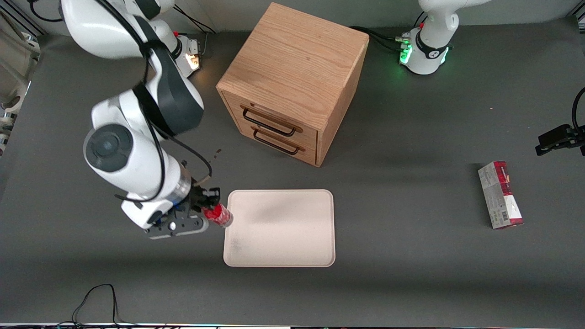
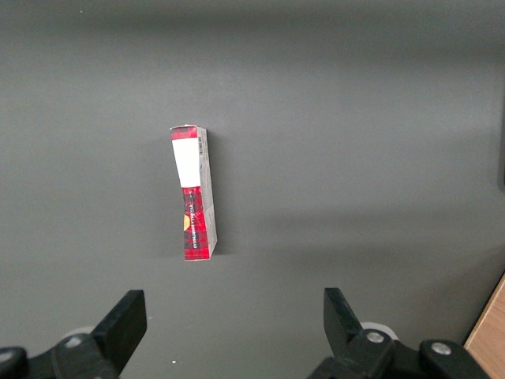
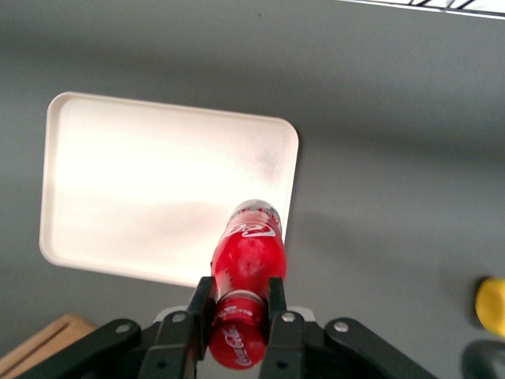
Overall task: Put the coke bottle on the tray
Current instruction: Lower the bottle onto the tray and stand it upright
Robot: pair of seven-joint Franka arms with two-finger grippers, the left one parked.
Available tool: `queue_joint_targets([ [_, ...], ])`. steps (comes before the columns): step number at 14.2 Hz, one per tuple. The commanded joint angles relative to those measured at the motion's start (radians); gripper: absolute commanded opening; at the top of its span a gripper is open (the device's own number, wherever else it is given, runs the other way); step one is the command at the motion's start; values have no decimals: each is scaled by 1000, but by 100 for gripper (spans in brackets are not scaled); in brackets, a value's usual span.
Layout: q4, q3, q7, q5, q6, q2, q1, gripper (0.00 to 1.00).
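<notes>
So the claw is pinching the coke bottle, both fingers pressed against the red body up near the cap end, with the clear base sticking out ahead of the claw. The bottle is held about upright, base down, and in the front view its base end sits right at the edge of the tray that's closest to the working arm. From the wrist view the base looks like it's already over the tray's rim, but I honestly can't tell how high above it the bottle hangs.

Handling-wise, I'd guess this thing is light and stiff: small, hard, smooth plastic. Smooth and round means it could swivel or slip between flat fingers, so a grip across the middle of the body, where it's widest and straight-sided, seems the safest spot. Gripped near the cap like this, the free end may swing a bit. It'll also probably roll if it gets set down on its side, though the tray's low rim should catch it.

Arm pose: the right arm reaches out over the table, wrist bent down and tilted toward the tray, claw high, tray stretching out ahead of it. The wooden drawer cabinet sits well apart from the claw.
</notes>
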Motion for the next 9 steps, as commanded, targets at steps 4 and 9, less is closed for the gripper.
queue_joint_targets([
  [4, 78, 4, -30, -27, 109, 138, 3, 0],
  [9, 75, 6, -33, -58, 149, 195, 9, 0],
])
